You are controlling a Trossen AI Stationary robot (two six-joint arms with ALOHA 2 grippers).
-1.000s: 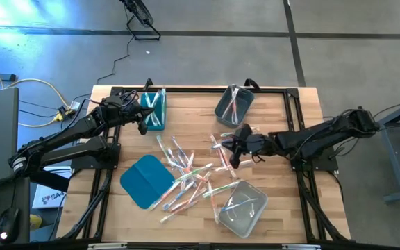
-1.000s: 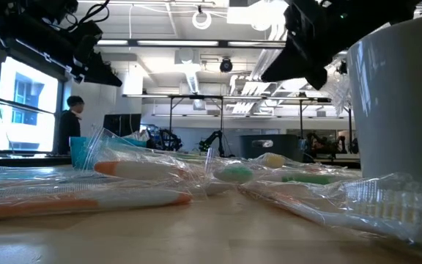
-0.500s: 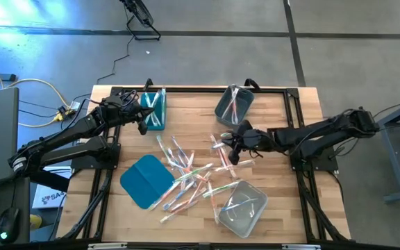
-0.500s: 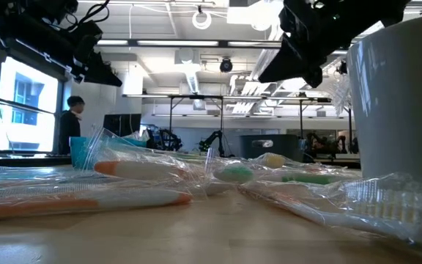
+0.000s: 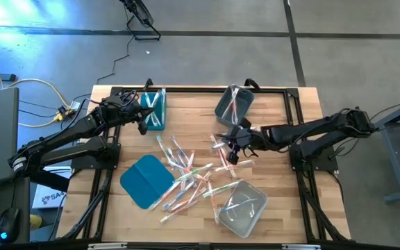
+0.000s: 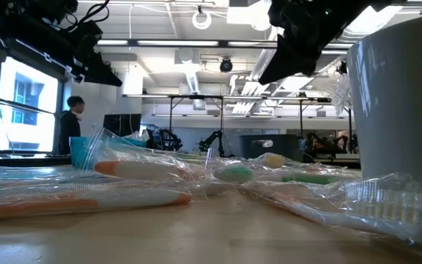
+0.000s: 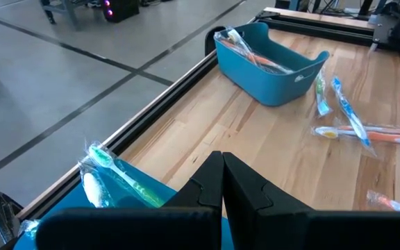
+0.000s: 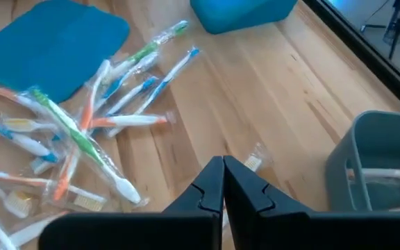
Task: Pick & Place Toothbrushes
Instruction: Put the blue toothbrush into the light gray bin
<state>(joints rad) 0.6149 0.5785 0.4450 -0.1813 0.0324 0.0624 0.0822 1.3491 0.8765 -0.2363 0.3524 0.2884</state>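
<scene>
A grey concrete floor (image 5: pixel 207 42), crossed by dark seams, is seen around the wooden counter (image 5: pixel 193 114) in the high view. A yellow cable (image 5: pixel 37 87) and a thin black cable (image 5: pixel 120 59) are laid across the floor beside the counter, and blue light is cast on the floor at the far left. A dark stand foot (image 5: pixel 141 24) is set on the floor beyond the counter. In the low view, a large hall is shown behind the counter: a bright window (image 6: pixel 20 103) at the left, ceiling lights (image 6: pixel 200 18) and pipes overhead, and dark frames and equipment (image 6: pixel 218 139) farther back. A person (image 6: pixel 69 125) is seen standing near the window.
</scene>
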